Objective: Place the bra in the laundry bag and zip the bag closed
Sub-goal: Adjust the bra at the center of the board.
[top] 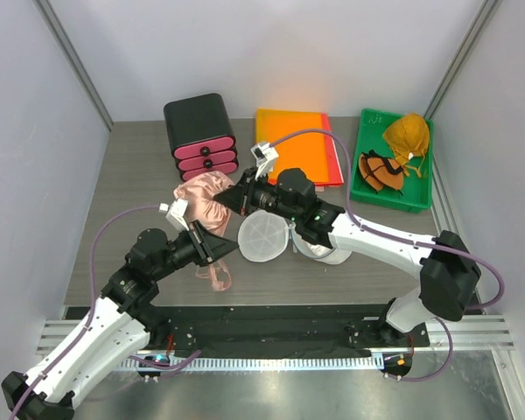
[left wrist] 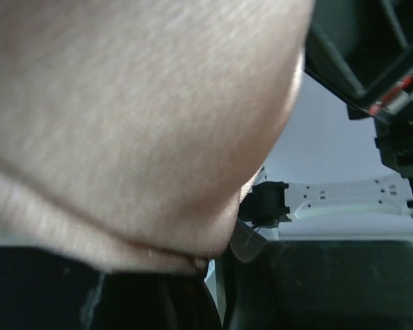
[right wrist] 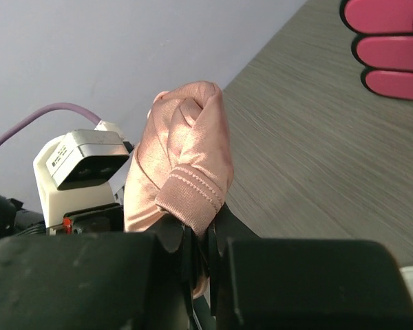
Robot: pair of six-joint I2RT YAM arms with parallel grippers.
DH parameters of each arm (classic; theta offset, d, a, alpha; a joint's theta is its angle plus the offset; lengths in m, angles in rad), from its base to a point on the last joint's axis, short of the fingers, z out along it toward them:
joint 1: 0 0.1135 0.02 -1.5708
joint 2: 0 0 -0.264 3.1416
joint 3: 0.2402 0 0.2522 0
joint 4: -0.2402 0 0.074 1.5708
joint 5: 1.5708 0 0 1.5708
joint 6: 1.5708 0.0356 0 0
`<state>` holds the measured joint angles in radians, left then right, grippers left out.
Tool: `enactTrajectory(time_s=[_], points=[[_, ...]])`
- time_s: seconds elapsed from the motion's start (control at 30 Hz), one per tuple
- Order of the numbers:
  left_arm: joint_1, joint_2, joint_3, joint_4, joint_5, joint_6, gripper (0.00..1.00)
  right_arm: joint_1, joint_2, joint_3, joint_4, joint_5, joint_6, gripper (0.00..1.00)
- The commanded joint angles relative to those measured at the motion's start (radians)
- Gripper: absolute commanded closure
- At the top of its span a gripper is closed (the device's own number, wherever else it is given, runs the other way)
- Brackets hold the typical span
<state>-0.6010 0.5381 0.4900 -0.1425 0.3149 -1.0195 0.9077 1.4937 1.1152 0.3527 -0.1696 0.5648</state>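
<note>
— Gray wood-look table (top: 131, 175), white walls round it. Where's the bra?
— Pink bra (top: 201, 194) is bunched left of centre, between both arms. One strap trails toward the near edge. Not in the laundry bag (top: 261, 236) yet.
— Bag state?
— Lies open just right of the bra, one white mesh half facing up. The other half is mostly under the right arm.
— Claws?
— Right claw (right wrist: 205, 237) is pressed nearly together, pinching a fold of pink cloth. Its wrist view shows the stitched hem caught between the fingers. Left claw (top: 212, 248) sits at the bra's lower edge. Its own camera is filled with pink cloth, but the claw is slightly open, not clamped.
— Step?
— Looks like the two-armed pick-up of the bra. Packing and zipping not begun.
— Next move needs?
— Probably make sure the left side has cloth, then carry the bundle right and lower it into the open half. The loose strap has to go inside the rim too, or it would likely foul the zip.
— Rest?
— Black box with pink drawers (top: 201, 136), orange folder (top: 293, 144) and green tray (top: 385, 198) at the back, well apart.
</note>
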Motion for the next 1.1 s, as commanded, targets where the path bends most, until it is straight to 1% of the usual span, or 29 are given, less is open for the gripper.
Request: enactTrajectory(time_s=[0.0, 0.03, 0.13, 0.2, 0.3, 0.33, 0.43, 0.57, 0.6, 0.7, 0.77, 0.83, 0.87, 0.9, 0.97, 1.03, 1.07], points=[[0.003, -0.081, -0.039, -0.112, -0.14, -0.079, 0.72, -0.024, 0.011, -0.024, 0.089, 0.093, 0.081, 0.99], [0.001, -0.114, -0.054, -0.102, -0.18, -0.08, 0.61, -0.032, 0.019, -0.028, 0.095, 0.096, 0.127, 0.99], [0.003, -0.216, -0.113, -0.057, -0.244, -0.09, 0.51, -0.043, 0.031, -0.051, 0.13, 0.082, 0.193, 0.99], [0.003, -0.246, -0.151, -0.001, -0.243, -0.099, 0.5, -0.043, 0.048, -0.06, 0.146, 0.062, 0.262, 0.99], [0.003, -0.207, -0.153, 0.011, -0.22, -0.094, 0.57, -0.044, 0.066, -0.064, 0.183, 0.042, 0.316, 0.99], [0.003, -0.189, -0.139, 0.008, -0.214, -0.09, 0.62, -0.044, 0.071, -0.063, 0.181, 0.041, 0.326, 0.99], [0.003, -0.149, -0.14, 0.03, -0.191, -0.076, 0.63, -0.052, 0.102, -0.057, 0.221, 0.001, 0.385, 0.99], [0.003, -0.151, -0.142, 0.04, -0.221, -0.059, 0.63, -0.052, 0.119, -0.055, 0.246, -0.024, 0.432, 0.99], [0.003, -0.158, -0.137, 0.012, -0.24, -0.053, 0.67, -0.052, 0.119, -0.052, 0.247, -0.025, 0.443, 0.99], [0.003, -0.194, -0.125, -0.041, -0.272, -0.022, 0.75, -0.053, 0.117, -0.041, 0.223, -0.031, 0.448, 0.99], [0.003, -0.219, -0.116, -0.093, -0.293, -0.027, 0.78, -0.055, 0.122, -0.035, 0.226, -0.041, 0.458, 0.99], [0.003, -0.228, -0.1, -0.12, -0.297, -0.036, 0.87, -0.056, 0.137, -0.028, 0.21, -0.051, 0.475, 0.99], [0.003, -0.231, -0.091, -0.152, -0.295, -0.04, 0.94, -0.056, 0.143, -0.026, 0.207, -0.059, 0.475, 0.99], [0.001, -0.231, -0.07, -0.172, -0.293, -0.044, 0.99, -0.056, 0.148, -0.025, 0.198, -0.059, 0.468, 0.99], [0.003, -0.228, -0.051, -0.221, -0.292, -0.054, 0.99, -0.056, 0.18, -0.006, 0.183, -0.076, 0.432, 0.99], [0.003, -0.221, -0.036, -0.252, -0.292, -0.074, 0.99, -0.056, 0.21, 0.009, 0.123, -0.091, 0.399, 0.99], [0.003, -0.205, -0.031, -0.29, -0.295, -0.106, 1.0, -0.056, 0.236, 0.008, 0.121, -0.096, 0.373, 0.99]])
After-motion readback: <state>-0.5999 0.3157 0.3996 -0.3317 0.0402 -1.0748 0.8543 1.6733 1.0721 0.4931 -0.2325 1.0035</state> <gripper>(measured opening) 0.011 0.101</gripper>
